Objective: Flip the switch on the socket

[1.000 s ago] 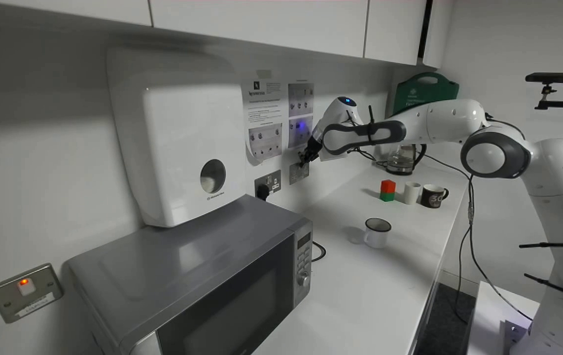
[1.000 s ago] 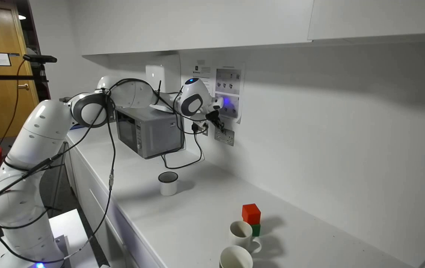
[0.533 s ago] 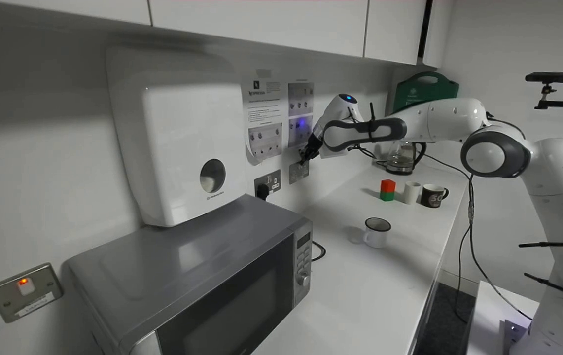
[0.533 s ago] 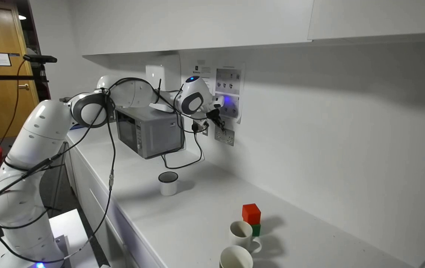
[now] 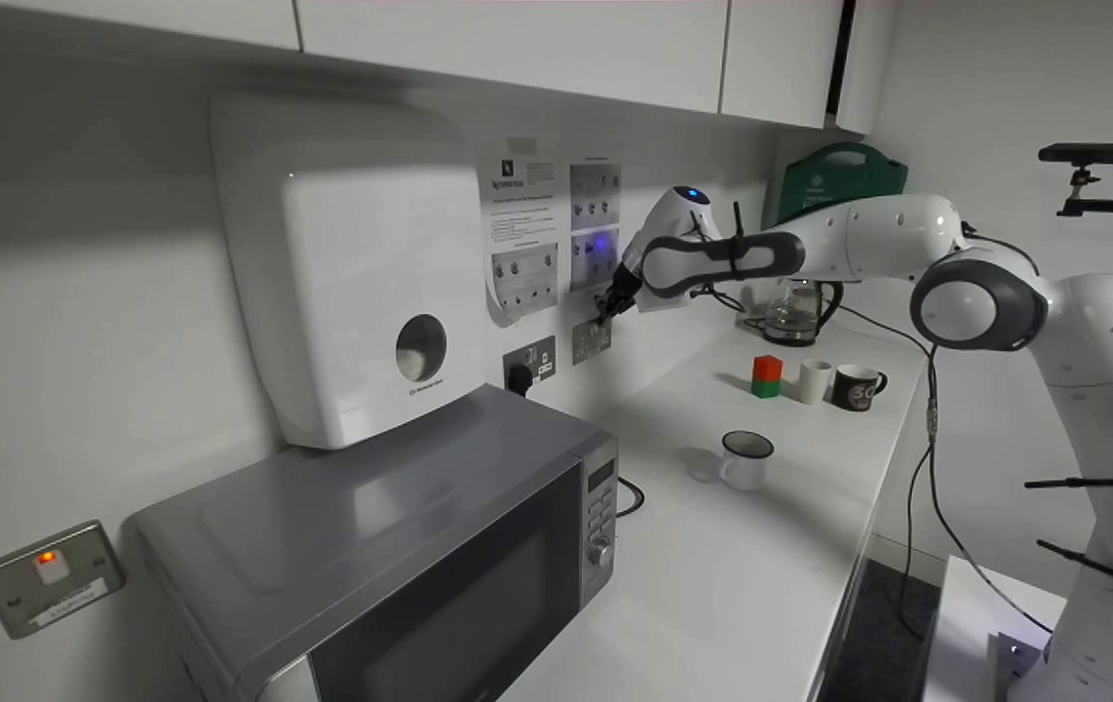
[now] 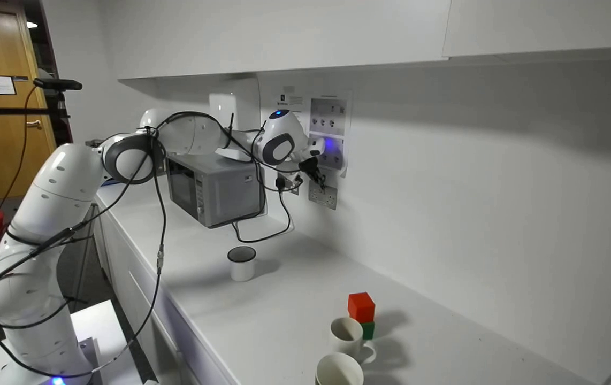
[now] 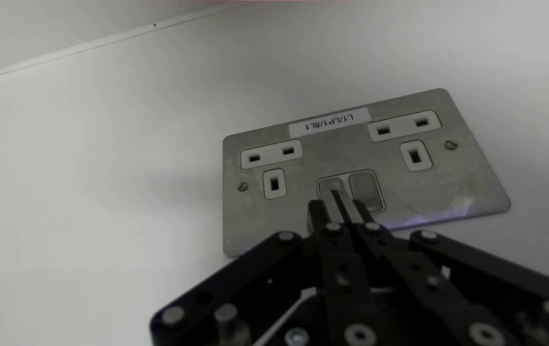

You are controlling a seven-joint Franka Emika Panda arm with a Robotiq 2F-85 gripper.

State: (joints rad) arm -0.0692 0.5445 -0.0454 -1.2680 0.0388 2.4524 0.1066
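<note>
It's dim and grey here; in an exterior view, shadow bands the wall (image 6: 541, 112) at two o'clock. In the wrist view, violet glare edges the socket (image 7: 346, 156) at four o'clock; the claw (image 7: 343, 206) looks soft.

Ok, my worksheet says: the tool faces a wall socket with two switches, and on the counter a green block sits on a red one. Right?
The colours are swapped: the red block sits on the green block, as both exterior views show. The tool does face a wall socket with two switches.
</note>
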